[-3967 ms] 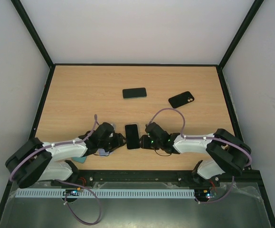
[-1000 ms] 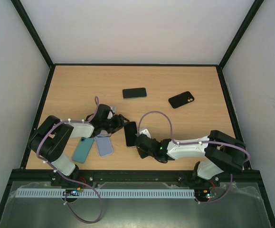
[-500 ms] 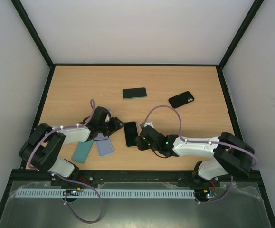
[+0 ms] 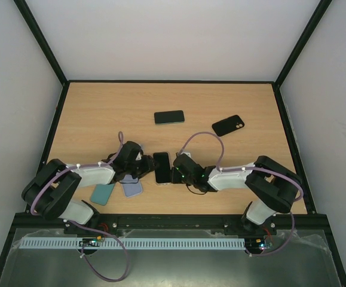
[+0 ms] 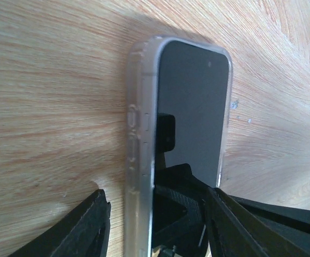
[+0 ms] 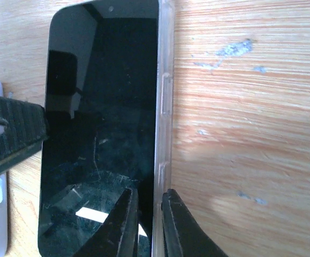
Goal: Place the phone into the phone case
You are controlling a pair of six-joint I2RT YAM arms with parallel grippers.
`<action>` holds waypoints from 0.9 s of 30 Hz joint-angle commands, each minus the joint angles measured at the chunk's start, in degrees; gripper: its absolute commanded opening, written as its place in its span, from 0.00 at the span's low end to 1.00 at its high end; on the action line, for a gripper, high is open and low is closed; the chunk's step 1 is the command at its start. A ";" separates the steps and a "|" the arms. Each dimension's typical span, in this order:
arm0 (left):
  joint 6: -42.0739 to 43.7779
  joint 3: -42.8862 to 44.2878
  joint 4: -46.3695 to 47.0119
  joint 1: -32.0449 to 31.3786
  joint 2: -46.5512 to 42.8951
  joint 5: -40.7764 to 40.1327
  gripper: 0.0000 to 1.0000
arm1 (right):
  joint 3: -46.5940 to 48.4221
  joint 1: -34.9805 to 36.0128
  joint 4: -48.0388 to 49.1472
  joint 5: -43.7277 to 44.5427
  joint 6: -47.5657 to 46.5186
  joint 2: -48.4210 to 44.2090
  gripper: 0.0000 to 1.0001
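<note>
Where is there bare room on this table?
Free: the far strip behind the dark phone and black case, and the table's far-left corner. Crowded: near centre, where left tool and right tool flank the cased phone beside teal case and lavender case.

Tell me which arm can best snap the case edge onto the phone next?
Probably the right gripper: it pinches the clear case rim beside the phone. The left gripper just straddles it, open.

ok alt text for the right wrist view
A black-screened phone sits in a clear case on the wooden table, the right gripper closed on the case's rim. A finger of the left gripper rests at the phone's opposite edge.
</note>
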 commanded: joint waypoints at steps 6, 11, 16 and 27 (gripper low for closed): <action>-0.20 -0.29 -1.63 -1.36 2.06 -1.31 0.44 | -1.59 -0.30 2.10 -1.10 4.17 5.23 0.11; 0.29 0.41 -2.81 -1.42 3.27 -2.85 0.35 | -2.00 -0.65 3.47 0.11 4.20 0.79 0.23; 1.83 2.72 -6.71 -1.31 2.51 -5.31 0.36 | -3.71 -4.51 7.96 -2.43 4.62 -0.74 0.29; 4.89 5.80 -12.63 -1.12 2.34 -9.37 0.37 | -0.70 -6.66 14.21 -9.58 7.48 7.15 0.38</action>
